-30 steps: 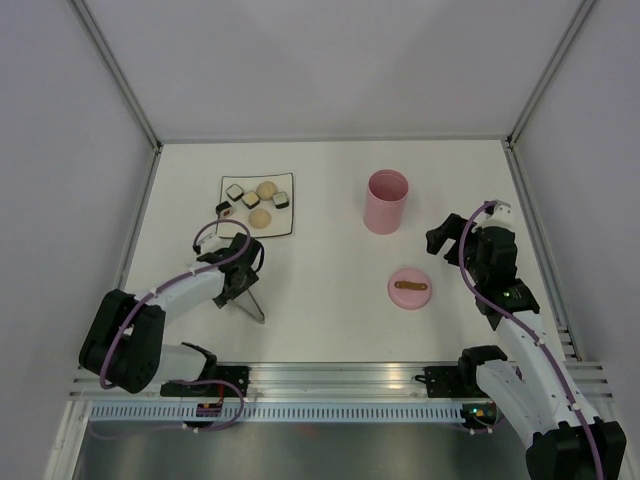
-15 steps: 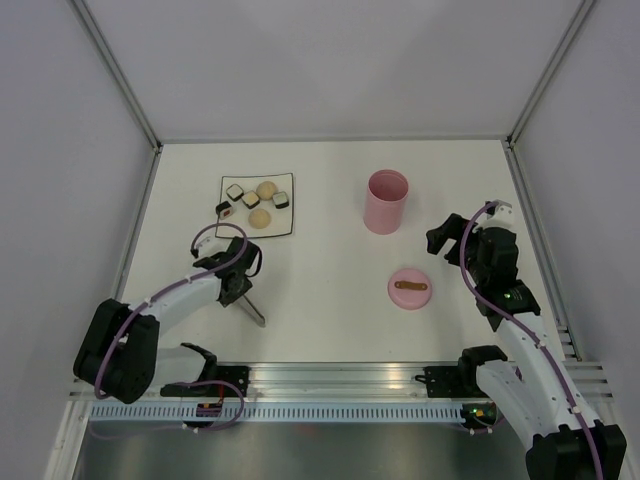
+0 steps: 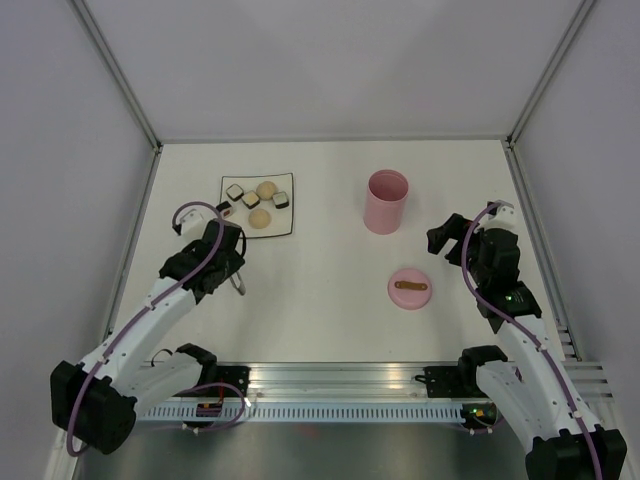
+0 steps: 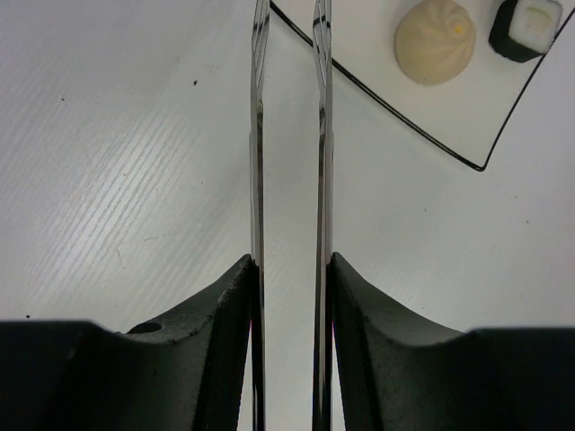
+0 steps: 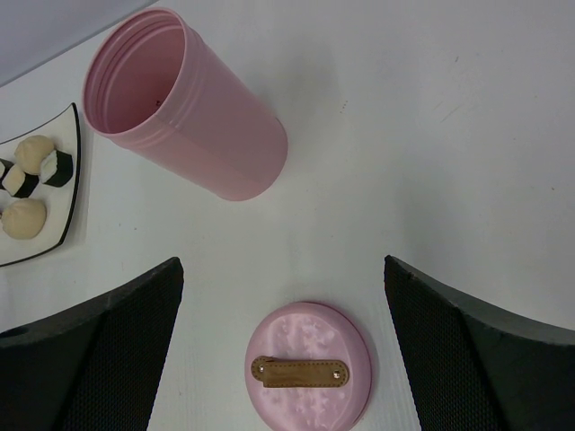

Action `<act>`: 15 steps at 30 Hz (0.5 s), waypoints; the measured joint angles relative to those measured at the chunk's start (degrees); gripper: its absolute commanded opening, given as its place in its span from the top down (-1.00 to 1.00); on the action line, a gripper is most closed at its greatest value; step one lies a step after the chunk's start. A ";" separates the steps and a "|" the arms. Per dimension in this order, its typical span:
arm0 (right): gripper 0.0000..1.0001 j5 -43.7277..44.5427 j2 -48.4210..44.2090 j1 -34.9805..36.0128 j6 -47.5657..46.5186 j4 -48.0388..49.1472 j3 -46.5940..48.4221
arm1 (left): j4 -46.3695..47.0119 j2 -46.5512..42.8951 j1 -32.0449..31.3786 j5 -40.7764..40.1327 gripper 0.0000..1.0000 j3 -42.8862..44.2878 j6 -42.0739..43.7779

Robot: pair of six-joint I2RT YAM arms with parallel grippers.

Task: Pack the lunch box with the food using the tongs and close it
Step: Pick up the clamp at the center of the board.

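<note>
The left tool [image 4: 287, 269] pinches the tongs [image 4: 321, 180] between its fingers, squeezing the two silvery arms almost parallel with a narrow gap. Their far ends reach the near corner of the plate [image 3: 283, 222], where the food [image 3: 266, 189] lies. The pink lunch box [image 3: 386, 203] stands open and upright on the desk [image 3: 330, 300], its lid [image 3: 410, 289] lying flat nearby. The right tool [image 5: 283, 262] hovers above the lid, spread wide and holding nothing.

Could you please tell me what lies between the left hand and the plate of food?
Only the tongs: gripped by the left hand, their two arms run over bare table toward the plate rim, as the left wrist view shows.
</note>
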 measured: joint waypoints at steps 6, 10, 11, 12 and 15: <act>-0.96 -0.02 -0.24 0.00 0.00 -0.20 0.00 | -4.17 -2.27 0.00 -2.01 0.10 4.90 3.54; -0.96 -0.02 -0.59 0.00 0.00 -0.37 0.00 | -6.21 -1.09 0.02 -2.43 0.09 9.31 9.68; -0.96 -0.02 -0.63 0.00 0.00 -0.37 0.00 | -6.47 -0.20 0.00 -2.32 0.09 10.97 11.78; -0.96 -0.02 -0.70 0.00 0.02 -0.42 0.00 | -6.51 0.79 0.00 -1.84 0.09 12.52 13.66; -0.96 0.00 -0.94 0.00 0.17 -0.48 0.00 | -6.60 4.09 0.00 1.68 0.09 17.05 19.41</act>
